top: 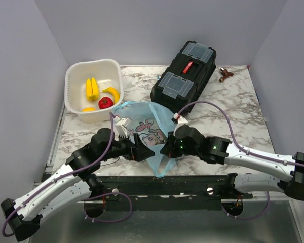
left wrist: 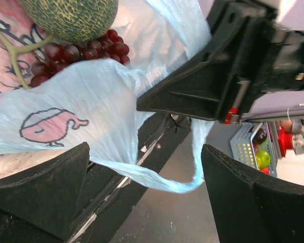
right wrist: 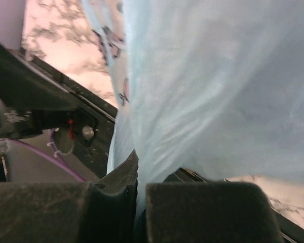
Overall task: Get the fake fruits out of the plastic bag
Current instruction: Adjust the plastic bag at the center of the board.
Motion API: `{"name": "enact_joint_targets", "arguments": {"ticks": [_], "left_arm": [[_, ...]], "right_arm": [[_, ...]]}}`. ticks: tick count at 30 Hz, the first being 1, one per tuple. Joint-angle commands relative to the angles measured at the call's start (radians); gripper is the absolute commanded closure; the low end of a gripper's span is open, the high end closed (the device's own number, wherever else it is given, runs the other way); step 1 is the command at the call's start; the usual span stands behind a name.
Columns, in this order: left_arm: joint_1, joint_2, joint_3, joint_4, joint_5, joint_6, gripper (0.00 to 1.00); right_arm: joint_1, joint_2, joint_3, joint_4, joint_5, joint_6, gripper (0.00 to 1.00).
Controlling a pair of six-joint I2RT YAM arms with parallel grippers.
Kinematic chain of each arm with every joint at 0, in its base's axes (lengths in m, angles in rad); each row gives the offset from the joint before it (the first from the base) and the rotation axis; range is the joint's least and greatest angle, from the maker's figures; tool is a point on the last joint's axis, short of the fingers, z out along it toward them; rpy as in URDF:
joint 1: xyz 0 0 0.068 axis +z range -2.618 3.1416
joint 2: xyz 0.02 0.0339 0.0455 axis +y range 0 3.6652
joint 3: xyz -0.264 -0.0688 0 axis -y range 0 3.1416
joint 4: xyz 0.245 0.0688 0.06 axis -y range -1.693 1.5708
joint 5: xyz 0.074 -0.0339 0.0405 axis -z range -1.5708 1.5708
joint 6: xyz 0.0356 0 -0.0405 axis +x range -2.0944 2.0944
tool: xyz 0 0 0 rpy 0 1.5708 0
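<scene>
Right claw [right wrist: 140, 198] pinches one plastic bag [right wrist: 218, 91]; one grape bunch [left wrist: 76, 54], seemingly, inside.

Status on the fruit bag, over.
Left gripper open beside the plastic bag, right gripper shut on it. Grape bunch, green melon not yet out. Bag film partly covers the grapes.

The left hand [top: 142, 150] and right hand [top: 168, 149] crowd the plastic bag [top: 144, 124] at the table's [top: 243, 98] near edge, with little room between them. The white tub [top: 76, 93] blocks the far left and the black toolbox [top: 185, 71] the far middle. The bare marble to the right looks passable.
</scene>
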Motion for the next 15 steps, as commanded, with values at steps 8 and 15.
{"name": "enact_joint_targets", "arguments": {"ticks": [8, 15], "left_arm": [[-0.003, -0.264, -0.058, -0.189, -0.262, -0.125, 0.1], [-0.003, -0.362, -0.138, -0.235, -0.269, -0.175, 0.11]], "right_arm": [[0.007, 0.324, 0.29, 0.11, -0.238, -0.146, 0.95], [0.023, 0.326, 0.153, 0.218, -0.291, -0.073, 0.95]]}}
